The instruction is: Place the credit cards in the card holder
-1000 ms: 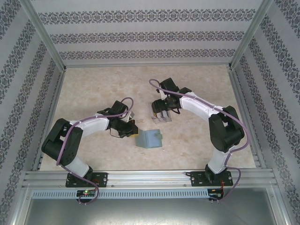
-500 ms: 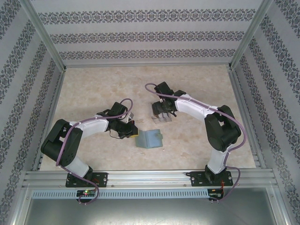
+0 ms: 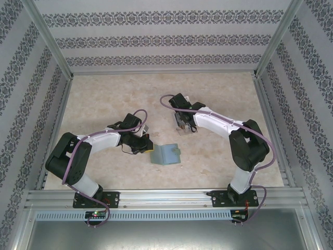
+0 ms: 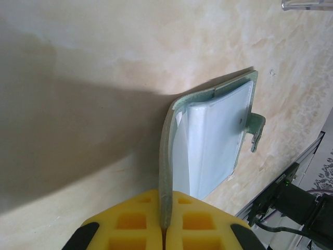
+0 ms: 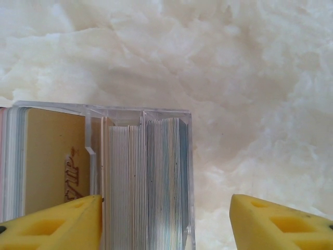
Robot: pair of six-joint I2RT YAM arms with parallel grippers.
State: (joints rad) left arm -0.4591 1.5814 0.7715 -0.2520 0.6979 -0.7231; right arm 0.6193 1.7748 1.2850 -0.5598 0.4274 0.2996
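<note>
The left gripper (image 4: 164,219) clenched the edge of one flap of the card holder (image 4: 213,140), a soft sage-green wallet spread open on the marbled table (image 3: 104,94), pale pockets showing. Beyond it, the right gripper (image 5: 166,219) hung released, jaws wide, over a clear plastic rack (image 5: 140,112) packed with thin cards (image 5: 148,172) standing on edge.

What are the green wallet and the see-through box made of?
The card holder looks like soft matte felt or faux leather: its fuzzy green edge bends. The clear rack looks like hard glossy plastic: you see the credit cards through its walls.
</note>
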